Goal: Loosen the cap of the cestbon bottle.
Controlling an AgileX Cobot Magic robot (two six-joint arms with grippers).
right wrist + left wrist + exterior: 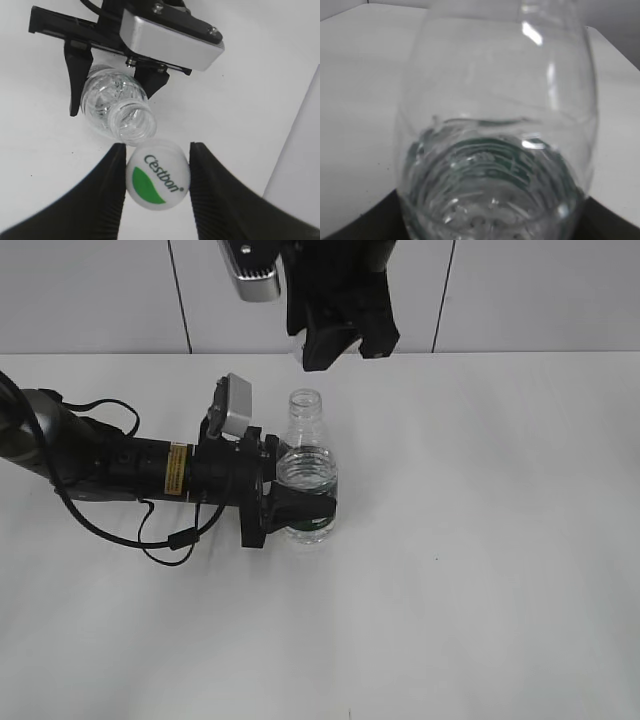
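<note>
Your left gripper (300,502) is clamped on the cestbon bottle (306,465): clear ribbed plastic, dark green label, threaded neck open, upright on the white surface (480,540) well short of its far edge. Your right gripper (156,192) pinches the cap (157,174), round white plastic with a green leaf, above it.

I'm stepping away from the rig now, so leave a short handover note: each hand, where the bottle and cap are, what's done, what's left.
Left hand: closed around the cestbon bottle at its label band, holding it upright on the table.
Right hand: raised above the bottle, gripping the cap between its fingers.
Done: the cap is fully off; the bottle's threaded neck is open.
Left: nothing to loosen. Probably set the cap down and release the bottle; it holds water, so keep it upright.
</note>
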